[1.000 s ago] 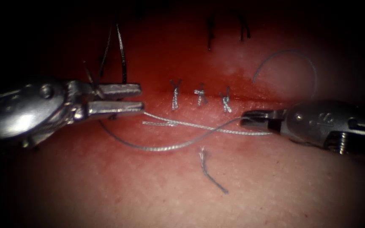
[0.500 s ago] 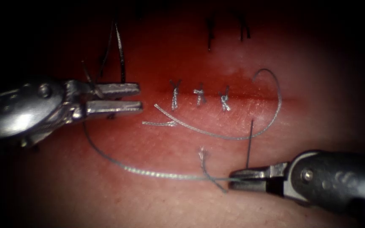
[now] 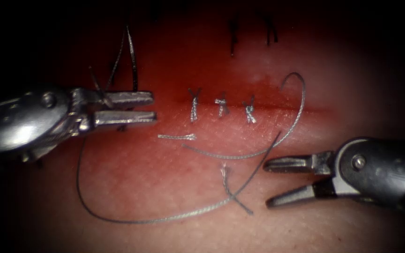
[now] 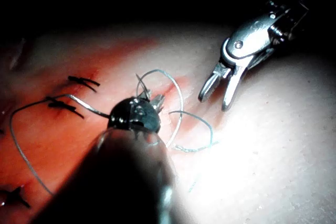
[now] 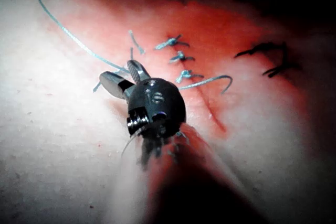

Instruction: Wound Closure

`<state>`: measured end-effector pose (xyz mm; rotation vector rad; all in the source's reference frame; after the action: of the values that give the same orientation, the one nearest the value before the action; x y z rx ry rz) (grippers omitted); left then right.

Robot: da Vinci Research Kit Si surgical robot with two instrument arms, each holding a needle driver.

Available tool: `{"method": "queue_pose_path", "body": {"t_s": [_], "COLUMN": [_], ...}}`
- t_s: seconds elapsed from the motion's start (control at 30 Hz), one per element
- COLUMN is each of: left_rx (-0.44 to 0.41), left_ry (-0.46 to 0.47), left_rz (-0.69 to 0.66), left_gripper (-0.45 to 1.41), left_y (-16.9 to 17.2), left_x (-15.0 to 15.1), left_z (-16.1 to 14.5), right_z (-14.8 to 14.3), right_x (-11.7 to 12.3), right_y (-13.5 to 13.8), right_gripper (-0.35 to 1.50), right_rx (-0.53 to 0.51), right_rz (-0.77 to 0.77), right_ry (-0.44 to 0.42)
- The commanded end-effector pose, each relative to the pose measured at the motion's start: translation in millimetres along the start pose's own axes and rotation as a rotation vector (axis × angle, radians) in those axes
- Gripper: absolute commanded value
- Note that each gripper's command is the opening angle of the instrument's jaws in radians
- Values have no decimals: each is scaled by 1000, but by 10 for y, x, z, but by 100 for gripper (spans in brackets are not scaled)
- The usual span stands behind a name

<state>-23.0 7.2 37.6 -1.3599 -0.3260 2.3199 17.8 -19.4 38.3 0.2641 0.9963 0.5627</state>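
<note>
Plainly, the left arm reached in level from 9 o'clock in the endoscope view, and its claw (image 3: 154, 107) pointed toward 3 o'clock, just short of the cut (image 3: 305, 110). Its two jaws lay parallel with a narrow gap between them. Whether anything was pinched there could not be told. Two dark strands (image 3: 132, 56) rose from beside them toward 12 o'clock.

The right arm came in from 4 o'clock. Its claw (image 3: 267, 184) was spread wide above the tissue (image 3: 141, 178) and held nothing.

The thread (image 3: 165, 218) lay loose on the tissue. It emerged from under the left tool, swept through 7 o'clock and climbed past the right claw's tips. A second pale length curled in a hook at 2 o'clock.

Three knotted stitches (image 3: 221, 107) crossed the cut at the centre. Two cut ends of thread (image 3: 176, 137) lay just toward 6 o'clock of them. The needle could not be made out with any certainty.
</note>
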Motion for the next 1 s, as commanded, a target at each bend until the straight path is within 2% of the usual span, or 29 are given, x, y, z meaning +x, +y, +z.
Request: {"method": "queue_pose_path", "body": {"t_s": [0.03,0.17,0.23,0.33,0.37,0.47,0.6,0.7,0.87,0.93,0.97,1.0], "left_rx": [1,1,1,2,2,4,5,5,5,4,4,4], "left_ry": [2,2,2,2,1,1,0,0,0,0,0,0], "left_rz": [1,1,1,1,1,1,1,1,2,2,2,1], "left_gripper": [-45,-45,-45,-45,-45,-45,-45,-45,-45,-45,-45,-45], "left_y": [-4,-6,-6,-6,-6,-5,-4,-4,-4,-4,-4,-4], "left_x": [1,1,1,1,1,1,1,1,1,0,0,0], "left_z": [8,9,9,9,9,11,11,10,10,10,10,10], "right_z": [7,19,27,37,40,44,47,45,44,45,46,47], "right_x": [-2,-8,-12,-15,-15,-16,-26,-38,-58,-64,-65,-66], "right_y": [11,26,29,36,40,52,70,74,72,67,64,60], "right_gripper": [47,62,59,21,-1,-35,-35,-35,-35,10,20,20], "right_rx": [-5,-29,-38,-72,-106,-220,-317,-328,-279,-205,-159,-121], "right_rz": [-15,-52,-59,-57,-52,-33,-14,-47,-96,-126,-145,-152], "right_ry": [0,-3,-4,-13,-21,-46,-105,-169,-295,-325,-337,-330]}}
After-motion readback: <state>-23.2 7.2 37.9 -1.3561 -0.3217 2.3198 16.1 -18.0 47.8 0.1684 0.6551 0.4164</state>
